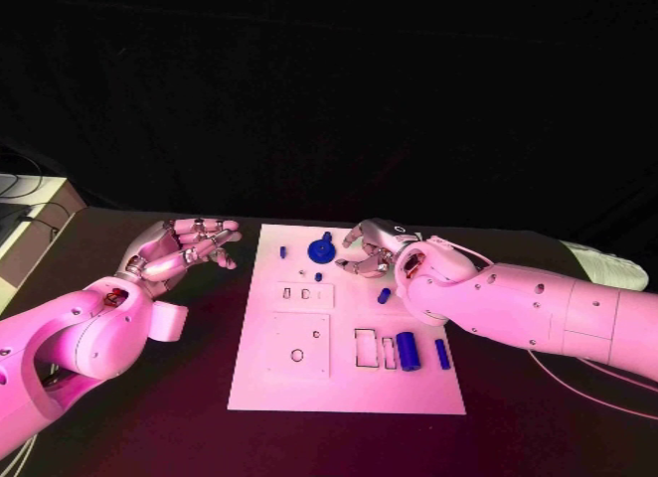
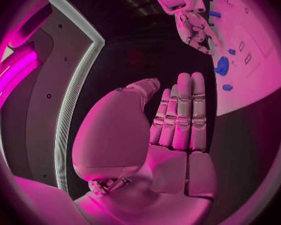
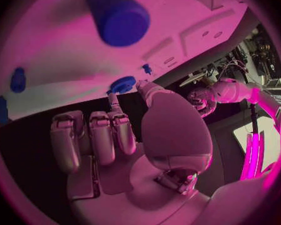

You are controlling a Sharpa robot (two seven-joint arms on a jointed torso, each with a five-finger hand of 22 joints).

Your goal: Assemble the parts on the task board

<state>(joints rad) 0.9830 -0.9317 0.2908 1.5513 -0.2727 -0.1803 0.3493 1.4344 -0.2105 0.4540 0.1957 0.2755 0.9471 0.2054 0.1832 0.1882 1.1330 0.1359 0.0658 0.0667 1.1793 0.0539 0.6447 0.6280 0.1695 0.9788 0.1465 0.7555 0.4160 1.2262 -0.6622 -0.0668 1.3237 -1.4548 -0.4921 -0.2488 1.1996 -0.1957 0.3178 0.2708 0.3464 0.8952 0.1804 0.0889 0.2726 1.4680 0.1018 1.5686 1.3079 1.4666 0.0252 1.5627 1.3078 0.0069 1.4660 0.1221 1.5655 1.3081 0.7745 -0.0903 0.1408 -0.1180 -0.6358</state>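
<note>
The right hand [image 1: 375,250] sits at the far end of the white board [image 1: 272,383], fingers [image 3: 120,130] above and beside the round blue part [image 1: 322,246], not touching it. The left hand [image 1: 186,250] hovers over the desk [image 1: 157,427] beside the board, fingers spread, holding nothing. Risk: a glancing touch could push the part off the board's far edge. The right wrist view shows the fingertips near the part; the head view shows them too.

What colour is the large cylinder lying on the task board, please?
Blue; the cylinder shows best in the right wrist view.
</note>
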